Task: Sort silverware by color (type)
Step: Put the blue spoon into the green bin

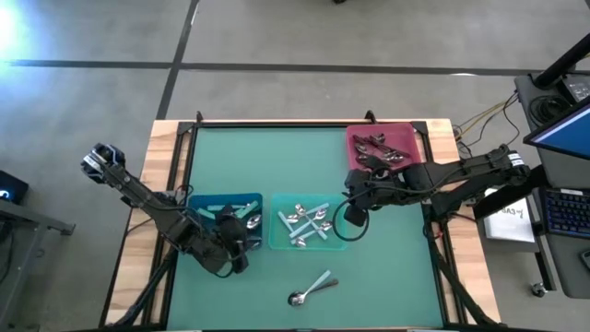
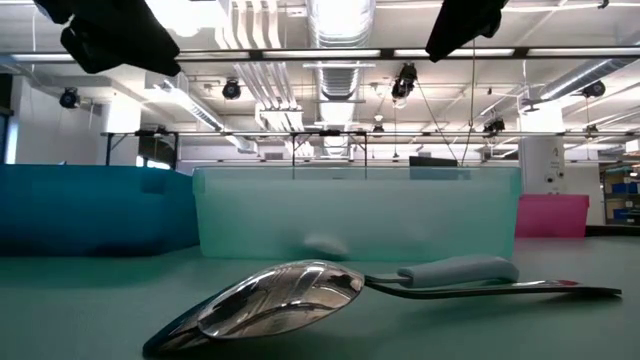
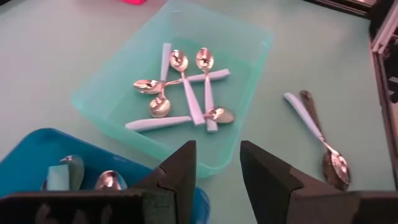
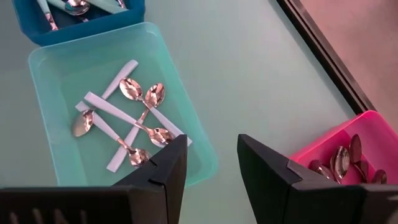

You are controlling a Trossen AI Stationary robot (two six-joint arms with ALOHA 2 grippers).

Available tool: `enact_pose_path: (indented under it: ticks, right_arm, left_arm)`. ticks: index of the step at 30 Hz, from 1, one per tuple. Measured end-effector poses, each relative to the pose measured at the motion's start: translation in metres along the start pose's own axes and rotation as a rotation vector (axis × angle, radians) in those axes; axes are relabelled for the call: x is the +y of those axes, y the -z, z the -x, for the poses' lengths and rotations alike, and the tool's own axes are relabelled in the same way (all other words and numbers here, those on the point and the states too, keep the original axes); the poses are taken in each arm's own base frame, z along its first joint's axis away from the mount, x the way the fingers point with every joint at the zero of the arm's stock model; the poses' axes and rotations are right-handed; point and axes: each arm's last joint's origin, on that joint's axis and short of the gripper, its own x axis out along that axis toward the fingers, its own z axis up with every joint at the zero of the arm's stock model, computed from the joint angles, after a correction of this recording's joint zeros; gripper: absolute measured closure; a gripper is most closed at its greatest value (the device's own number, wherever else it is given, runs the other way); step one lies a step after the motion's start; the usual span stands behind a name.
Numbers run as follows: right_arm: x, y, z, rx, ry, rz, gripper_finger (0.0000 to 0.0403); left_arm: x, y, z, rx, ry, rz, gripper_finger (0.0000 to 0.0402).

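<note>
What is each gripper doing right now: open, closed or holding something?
Left gripper: open, empty, by the blue bin.
Right gripper: open, empty, between the teal bin and the pink bin.

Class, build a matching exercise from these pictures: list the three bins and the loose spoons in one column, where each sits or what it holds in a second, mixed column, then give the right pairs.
Column 1
1. pink bin
2. teal bin
3. blue bin
4. two loose spoons

Column 2
A. on the bare mat, nearest the table's front edge
B. middle bin, holding teal-handled spoons
C. beside the left pincer
D. holding dark spoons, close to the right arm

Pairs: 1-D, 2-B, 3-C, 4-A
</note>
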Motion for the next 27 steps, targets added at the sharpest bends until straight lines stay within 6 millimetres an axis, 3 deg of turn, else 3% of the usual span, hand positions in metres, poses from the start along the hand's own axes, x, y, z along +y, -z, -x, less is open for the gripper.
enact_pose_path:
  ticks: [4,13,20,27]
  right_arm:
    - [0.001,-0.003,0.000,-0.025,-0.012,-0.020,0.0271]
    - [0.008,-0.006,-0.006,-0.024,-0.088,-0.262,0.0271]
    - [0.050,0.012,-0.055,0.207,-0.221,-0.188,0.0271]
    - [0.110,0.036,-0.107,0.322,-0.372,0.066,0.0271]
  left_arm:
    - [-0.006,0.003,-0.003,-0.014,0.012,0.004,0.0292]
    - [-0.017,0.012,-0.018,-0.017,0.016,0.005,0.0293]
    - [-0.020,0.017,-0.026,-0.013,0.011,-0.009,0.0293]
    - [-0.021,0.018,-0.027,-0.011,0.009,-0.009,0.0293]
